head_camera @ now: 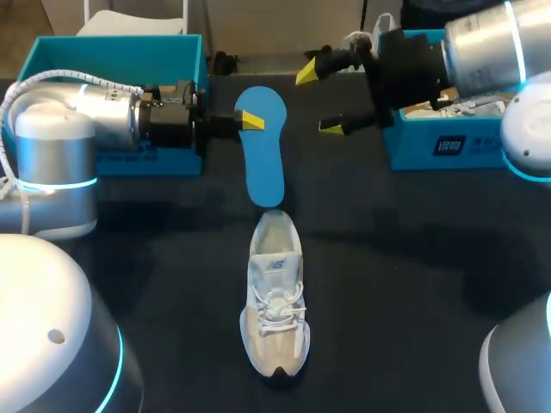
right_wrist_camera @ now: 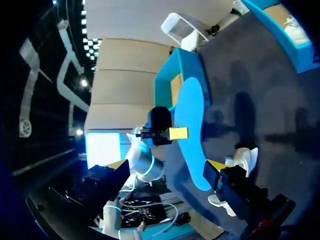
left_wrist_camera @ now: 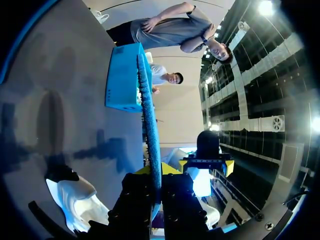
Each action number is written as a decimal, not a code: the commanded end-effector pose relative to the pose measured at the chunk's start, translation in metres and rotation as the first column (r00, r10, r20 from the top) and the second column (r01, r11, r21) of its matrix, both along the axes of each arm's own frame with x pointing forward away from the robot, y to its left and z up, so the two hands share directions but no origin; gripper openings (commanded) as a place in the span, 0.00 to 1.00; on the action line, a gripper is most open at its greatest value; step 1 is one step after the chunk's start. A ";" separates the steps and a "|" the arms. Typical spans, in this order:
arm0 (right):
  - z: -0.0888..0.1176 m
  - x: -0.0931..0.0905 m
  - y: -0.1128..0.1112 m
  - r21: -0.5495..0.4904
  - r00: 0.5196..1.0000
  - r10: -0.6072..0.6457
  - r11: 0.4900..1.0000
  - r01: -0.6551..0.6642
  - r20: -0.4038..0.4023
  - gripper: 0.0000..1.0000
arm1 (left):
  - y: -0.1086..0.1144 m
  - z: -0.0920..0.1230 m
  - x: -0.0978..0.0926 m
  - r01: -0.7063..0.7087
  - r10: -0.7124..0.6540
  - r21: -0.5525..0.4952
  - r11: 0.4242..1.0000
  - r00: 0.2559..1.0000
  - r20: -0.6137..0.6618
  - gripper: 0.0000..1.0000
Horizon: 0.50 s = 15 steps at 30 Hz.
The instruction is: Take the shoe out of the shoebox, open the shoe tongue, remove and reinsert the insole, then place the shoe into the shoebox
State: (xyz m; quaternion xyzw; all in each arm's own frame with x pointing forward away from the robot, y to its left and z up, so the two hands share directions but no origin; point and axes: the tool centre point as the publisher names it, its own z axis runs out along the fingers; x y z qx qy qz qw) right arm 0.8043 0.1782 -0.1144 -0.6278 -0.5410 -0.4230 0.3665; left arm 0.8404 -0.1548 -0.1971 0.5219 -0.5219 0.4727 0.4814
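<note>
My left gripper (head_camera: pixel 250 120) is shut on the edge of a blue insole (head_camera: pixel 265 168), held in the air above the table's far middle. In the left wrist view the insole (left_wrist_camera: pixel 150 125) shows edge-on between the left gripper's (left_wrist_camera: pixel 157 171) fingers. The white and grey shoe (head_camera: pixel 275 297) lies on the black table below the insole, toe toward the near edge. My right gripper (head_camera: pixel 320 100) hangs open just right of the insole and apart from it. Seen from the right wrist, the insole (right_wrist_camera: pixel 192 120) stands ahead of the open right gripper (right_wrist_camera: pixel 167 166), with the shoe (right_wrist_camera: pixel 243 159) at the lower right.
An open teal shoebox (head_camera: pixel 185 52) stands at the far left behind my left arm. A second teal box (head_camera: pixel 413 146) at the far right holds another white shoe (head_camera: pixel 469 107). Black tabletop (head_camera: pixel 413 275) stretches to both sides of the shoe.
</note>
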 end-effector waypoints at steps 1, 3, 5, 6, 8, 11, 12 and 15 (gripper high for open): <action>-0.008 -0.001 0.001 0.265 0.999 -0.013 0.964 0.001 0.040 1.00 | 0.001 0.001 -0.001 0.000 0.000 0.004 1.000 1.000 -0.001 0.00; -0.011 -0.002 0.000 0.281 0.999 -0.017 0.960 0.005 0.039 1.00 | 0.001 0.001 -0.001 0.000 0.000 0.004 1.000 1.000 -0.001 0.00; -0.013 -0.002 0.000 0.288 0.999 -0.018 0.958 0.008 0.033 1.00 | 0.001 0.001 -0.001 0.000 0.000 0.004 1.000 1.000 -0.001 0.00; -0.013 -0.001 0.001 0.294 0.999 -0.016 0.956 0.006 0.032 1.00 | 0.001 0.001 -0.001 0.000 0.000 0.004 1.000 1.000 -0.001 0.00; -0.015 -0.001 0.001 0.299 0.999 -0.017 0.954 0.007 0.029 1.00 | 0.003 0.003 -0.002 -0.003 0.003 -0.010 1.000 1.000 0.028 0.00; -0.015 -0.002 0.001 0.303 0.999 -0.021 0.953 0.012 0.025 1.00 | 0.010 0.011 -0.002 -0.018 0.023 -0.040 0.999 0.991 0.135 0.00; -0.015 -0.002 0.001 0.303 0.999 -0.022 0.953 0.014 0.024 1.00 | 0.012 0.014 -0.002 -0.027 0.033 -0.041 0.999 0.986 0.165 0.00; -0.017 -0.003 0.000 0.311 0.999 -0.021 0.950 0.011 0.027 1.00 | 0.018 0.026 0.002 -0.050 0.063 -0.055 0.997 0.959 0.276 0.00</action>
